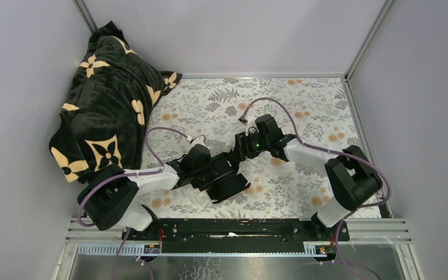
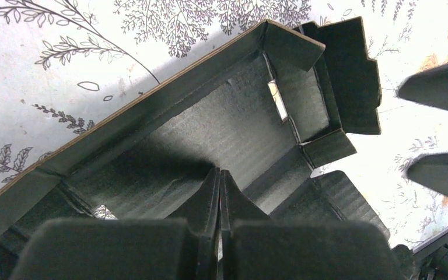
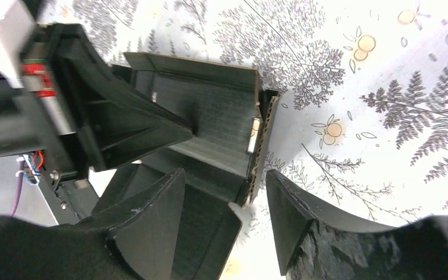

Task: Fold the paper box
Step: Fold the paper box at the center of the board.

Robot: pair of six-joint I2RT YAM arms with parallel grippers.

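Observation:
The paper box (image 1: 231, 186) lies half formed on the floral cloth between the arms, a black card tray with its long walls raised and flaps spread. In the left wrist view the paper box (image 2: 210, 125) shows its inside. My left gripper (image 2: 220, 173) is shut with nothing between its fingers, its tips down on the box floor. In the right wrist view the paper box (image 3: 210, 108) has its end wall standing, with the corrugated edge facing me. My right gripper (image 3: 224, 184) is open at that end, one finger over a lying flap and the other outside the wall.
A black plush blanket (image 1: 105, 116) with cream flowers is heaped at the back left. The floral tablecloth (image 1: 303, 105) covers the table between grey walls. A black mounting rail (image 1: 239, 227) runs along the near edge. The right gripper's fingers (image 2: 434, 87) show at the left wrist view's right edge.

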